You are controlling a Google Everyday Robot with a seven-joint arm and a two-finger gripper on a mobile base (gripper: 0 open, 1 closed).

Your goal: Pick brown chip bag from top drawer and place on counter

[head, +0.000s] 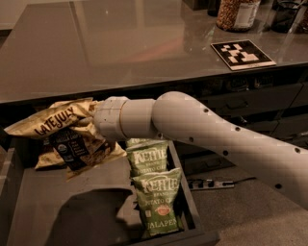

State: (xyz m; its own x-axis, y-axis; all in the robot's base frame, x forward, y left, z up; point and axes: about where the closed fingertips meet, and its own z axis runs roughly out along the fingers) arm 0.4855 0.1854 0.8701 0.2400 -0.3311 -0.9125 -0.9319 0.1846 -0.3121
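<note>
The brown chip bag (62, 137), tan with a dark front panel and "LATE JULY" lettering, hangs crumpled in the air above the left part of the top drawer (43, 216). It casts a shadow on the drawer floor. My gripper (90, 126) is at the end of the white arm reaching in from the right. It is shut on the bag's right side, and the bag mostly hides its fingers. The counter (125, 43) lies glossy and grey-brown just behind and above the bag.
Three green Kettle bags (156, 199) lie in a row along the drawer's right side. A black-and-white marker tile (242, 54) and a jar (236, 13) stand on the counter at the back right. Closed drawer fronts (240, 103) are to the right, and a cable (211, 183) lies on the floor.
</note>
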